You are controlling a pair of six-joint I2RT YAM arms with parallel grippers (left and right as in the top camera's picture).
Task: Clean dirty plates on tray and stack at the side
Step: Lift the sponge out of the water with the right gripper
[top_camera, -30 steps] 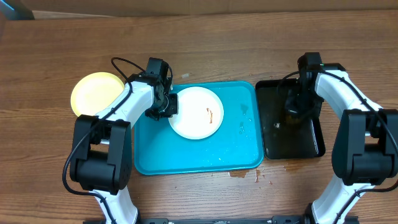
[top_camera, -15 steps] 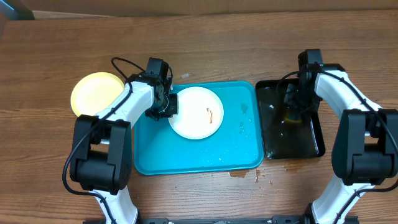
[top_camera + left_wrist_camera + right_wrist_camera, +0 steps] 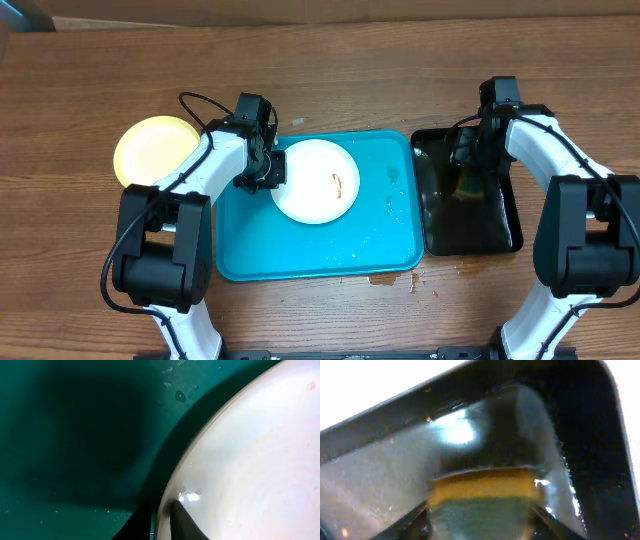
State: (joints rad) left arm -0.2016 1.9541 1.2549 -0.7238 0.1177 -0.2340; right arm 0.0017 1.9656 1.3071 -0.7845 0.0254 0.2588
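1. left gripper (image 3: 263, 174) pinches the rim of the round white plate (image 3: 318, 185) lying in the turquoise rectangular plastic tray (image 3: 380, 245)
2. right gripper (image 3: 467, 170) is closing on a yellow-green sponge (image 3: 480, 495) over the glossy black tray (image 3: 492, 228)

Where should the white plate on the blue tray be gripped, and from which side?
At its left rim, coming from the left: the white plate lies flat on the tray, so only the thin edge gives purchase. The left end effector pinches there.
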